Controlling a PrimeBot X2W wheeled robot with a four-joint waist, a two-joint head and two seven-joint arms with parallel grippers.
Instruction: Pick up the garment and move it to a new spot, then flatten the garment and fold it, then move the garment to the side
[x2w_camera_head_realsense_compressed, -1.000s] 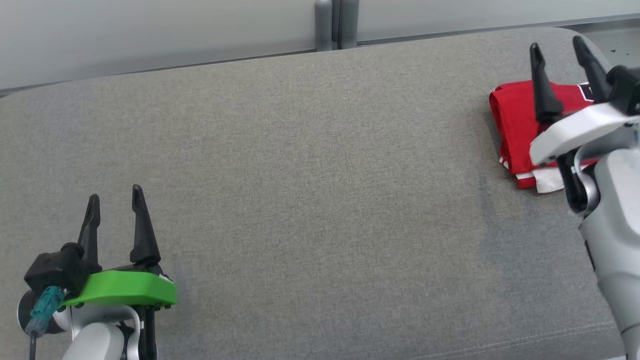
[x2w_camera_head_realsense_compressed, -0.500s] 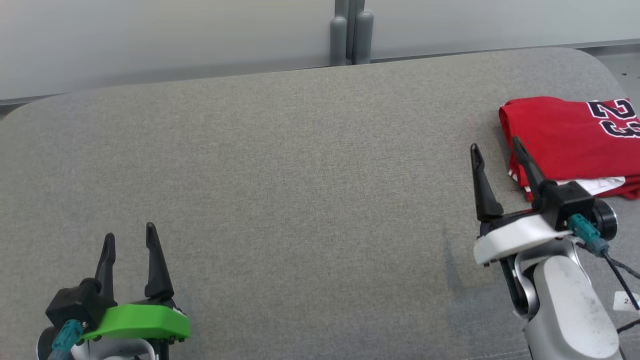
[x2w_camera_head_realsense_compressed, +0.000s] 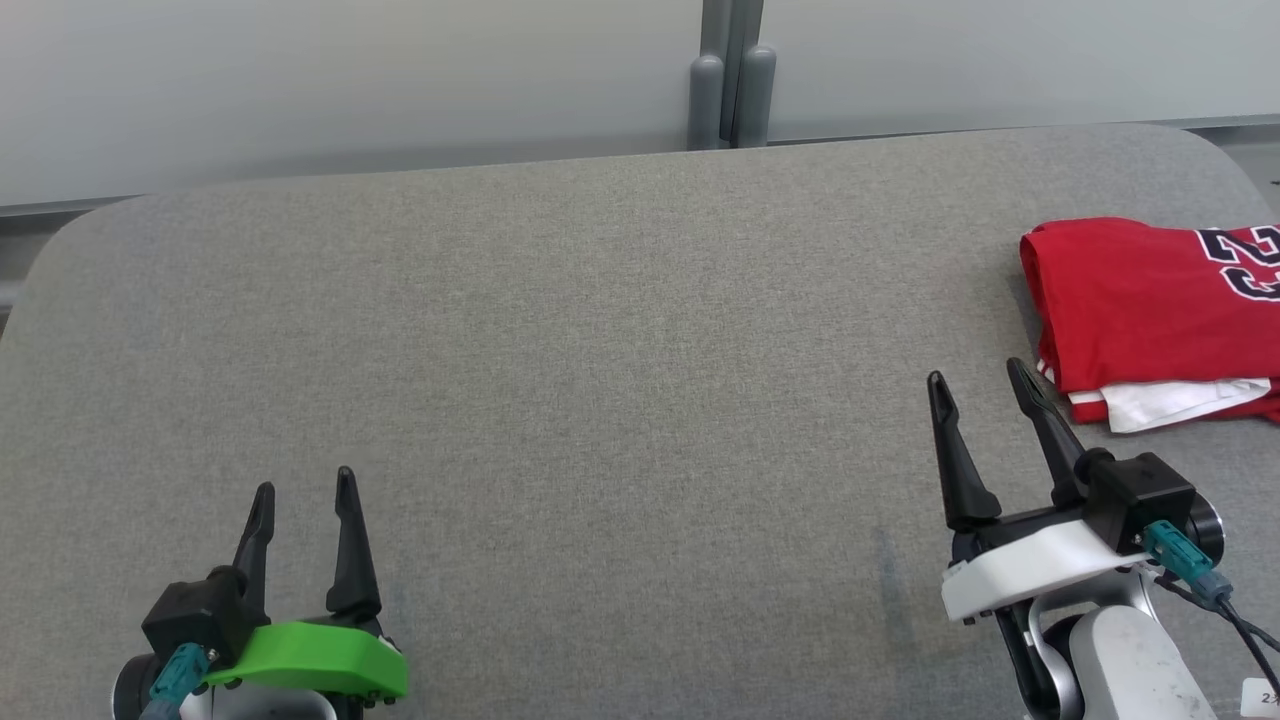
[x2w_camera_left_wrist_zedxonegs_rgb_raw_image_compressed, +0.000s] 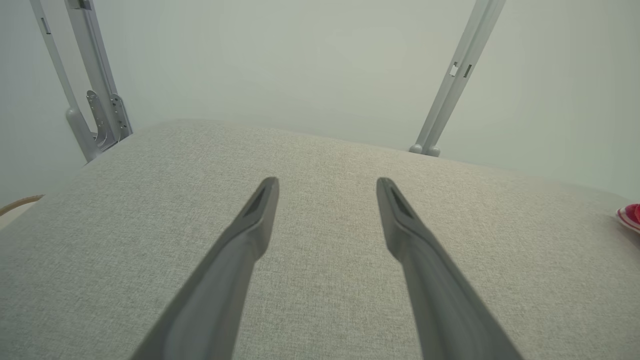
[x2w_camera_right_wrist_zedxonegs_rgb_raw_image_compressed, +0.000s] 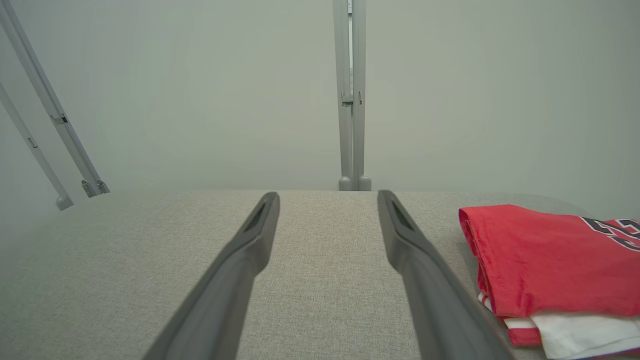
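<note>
I have both arms parked low at the near edge of the grey pad (x2w_camera_head_realsense_compressed: 600, 350), fingers pointing away from me toward the pale wall (x2w_camera_head_realsense_compressed: 350, 80). The left gripper (x2w_camera_head_realsense_compressed: 305, 480) sits at the lower left of the head view on its green mount (x2w_camera_head_realsense_compressed: 310, 670). Its two dark fingers lean slightly toward each other as they rise and stand well apart with nothing between them. The left wrist view looks straight along them, low over the pad's weave. The right gripper (x2w_camera_head_realsense_compressed: 976, 370) sits at the lower right on a white mount (x2w_camera_head_realsense_compressed: 1030, 575). Its fingers lean a little left, are spread just as wide and hold nothing. A teal plug (x2w_camera_head_realsense_compressed: 1175, 560) with a black cable juts from the right side of that wrist. The garment (x2w_camera_head_realsense_compressed: 1130, 300), red with white trim and dark numerals, lies folded at the far right of the pad and runs off the head view's right edge. It is just beyond and to the right of the right gripper's fingertips. In the right wrist view a strip of pad shows between the right fingertip and the red fold, so they are apart there. A sliver of the garment shows at the right edge of the left wrist view, well away from the left fingers. Two grey posts (x2w_camera_head_realsense_compressed: 730, 90) stand behind the pad's far edge.
</note>
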